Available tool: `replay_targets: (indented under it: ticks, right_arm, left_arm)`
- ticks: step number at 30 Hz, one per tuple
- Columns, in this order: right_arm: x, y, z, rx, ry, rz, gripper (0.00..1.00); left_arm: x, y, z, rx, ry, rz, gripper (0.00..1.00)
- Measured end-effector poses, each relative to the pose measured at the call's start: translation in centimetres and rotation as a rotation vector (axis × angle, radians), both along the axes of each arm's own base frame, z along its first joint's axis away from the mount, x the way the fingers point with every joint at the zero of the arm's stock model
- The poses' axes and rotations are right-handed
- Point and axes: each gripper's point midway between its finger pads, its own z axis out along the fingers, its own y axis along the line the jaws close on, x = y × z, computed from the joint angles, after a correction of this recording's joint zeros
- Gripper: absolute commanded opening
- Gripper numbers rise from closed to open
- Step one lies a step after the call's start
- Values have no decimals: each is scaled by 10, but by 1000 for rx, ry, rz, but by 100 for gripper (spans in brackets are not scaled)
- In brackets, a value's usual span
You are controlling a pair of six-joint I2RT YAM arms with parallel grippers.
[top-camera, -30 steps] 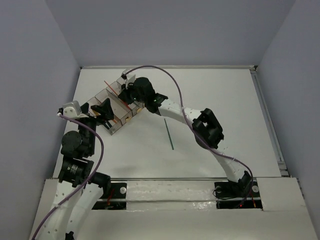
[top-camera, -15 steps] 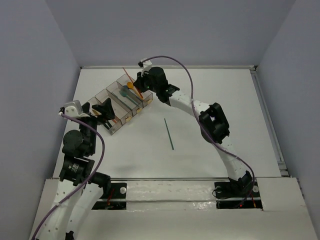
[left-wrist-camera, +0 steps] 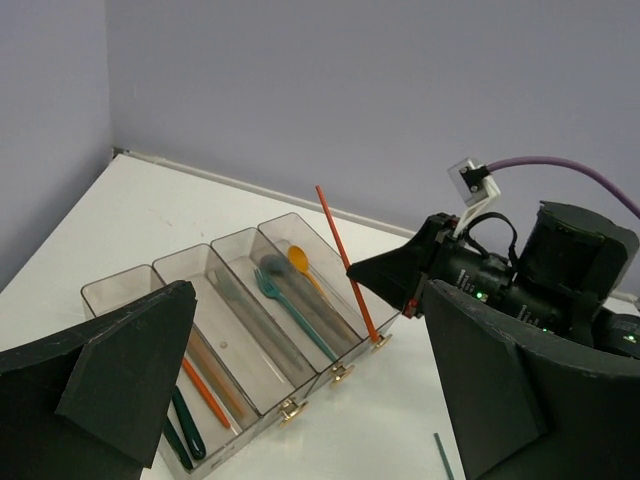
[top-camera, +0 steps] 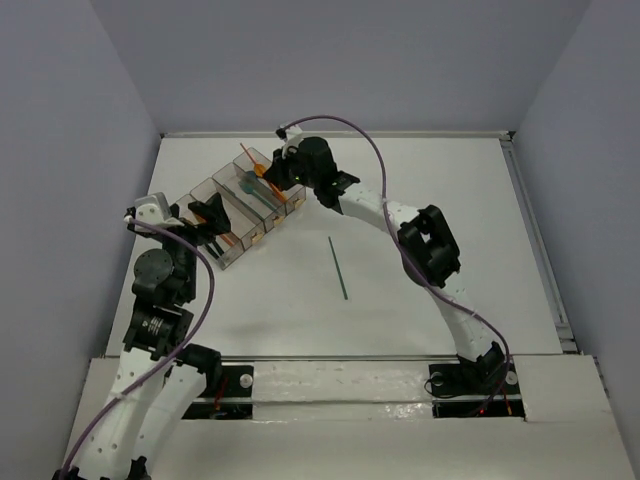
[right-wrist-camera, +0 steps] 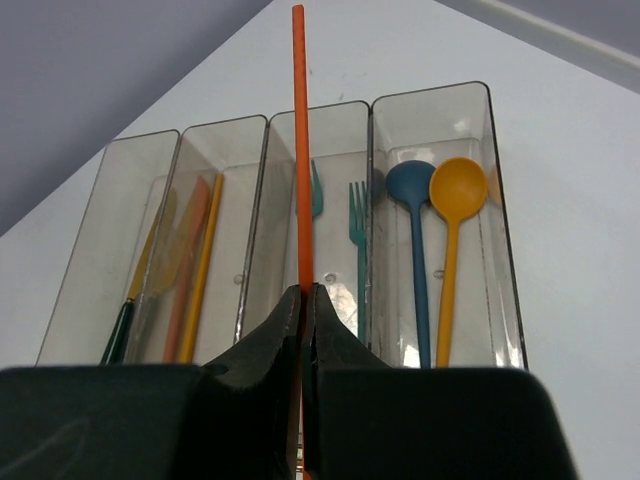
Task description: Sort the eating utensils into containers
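Your right arm (top-camera: 430, 250) has swung since a second ago. The right gripper (right-wrist-camera: 303, 298) sat nearer the middle of the containers (top-camera: 243, 205) then, and now hangs at the far right end of that row, barely shifted in the last half second. Your left arm (top-camera: 155, 300) has edged slightly away from you. The left gripper (left-wrist-camera: 308, 300) hangs over the near left end of the row, jaws spread wide with nothing between them.

The four joined containers lie slantwise at the far left of the table (top-camera: 450, 200). The right gripper is clamped on the orange stick (right-wrist-camera: 298, 150), which stands tilted, its top leaning far left. Its lower end is by the near end of the rightmost compartment; you cannot tell whether it touches.

From your right wrist camera the stick hides part of the second compartment from the right. The rightmost holds a blue spoon (right-wrist-camera: 413, 250) and an orange spoon (right-wrist-camera: 455, 195), the next teal forks (right-wrist-camera: 357, 250), then orange pieces (right-wrist-camera: 190, 260), and the leftmost a dark green utensil (right-wrist-camera: 120, 330). A dark green stick (top-camera: 338, 268) lies alone on the table, well apart to the near right.
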Motion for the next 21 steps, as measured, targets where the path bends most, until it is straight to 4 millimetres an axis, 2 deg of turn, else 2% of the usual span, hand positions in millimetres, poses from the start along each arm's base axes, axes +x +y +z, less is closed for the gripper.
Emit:
replay_targets:
  ticks: [9,14,21]
  right_arm:
    - [-16,13,8,62,42,80,0]
    - [-31,24,11,78,58,125,0]
    - [-50,50,32,126,33,188,0]
  left_arm:
    - [10,8,-12,11,46,56,99]
    - [11,13,-12,10,36,80,99]
    - [12,20,-19,14,46,119,99]
